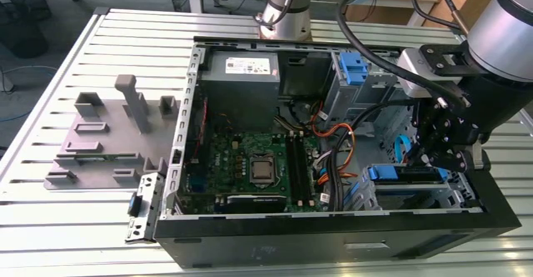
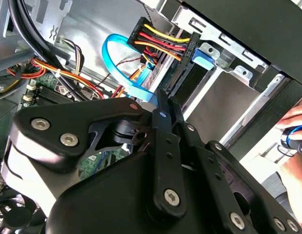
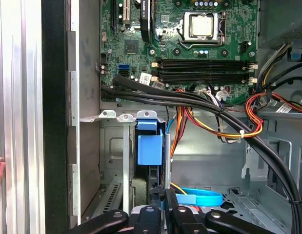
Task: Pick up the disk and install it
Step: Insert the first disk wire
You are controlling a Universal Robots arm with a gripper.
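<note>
Gripper (image 1: 444,158) is down inside the open PC case (image 1: 333,227), at the case's near corner on the exterior view's right, directly over the drive cage (image 1: 416,196). Fingers look pressed close together, slim gap only; in both wrist views they run edge-on along a thin dark slab, with no disk between them.

The disk (image 3: 150,161) stands on edge in the cage slot, blue caddy rail facing up toward the gripper, blue tab just past the fingertips. In the exterior view its blue rail (image 1: 404,173) lies along the cage top, just under the gripper. Judgement: long axis runs down into the slot, in line with the gripper's approach, so the disk lies straight ahead of the fingers, not off to a side. It looks mostly seated; can't tell if fully home.

Blue SATA cable (image 3: 199,197) loops just beside the fingers, on the motherboard side. Power cable bundle (image 2: 160,41), red/yellow/orange, plugs in near the drive's far end.

Farther in: motherboard (image 1: 249,165), mid case floor. Power supply (image 1: 241,77) at the far corner. Bare blue bracket (image 1: 354,71) in the far bay.

A person's hand (image 2: 294,136) sits outside the case wall.
</note>
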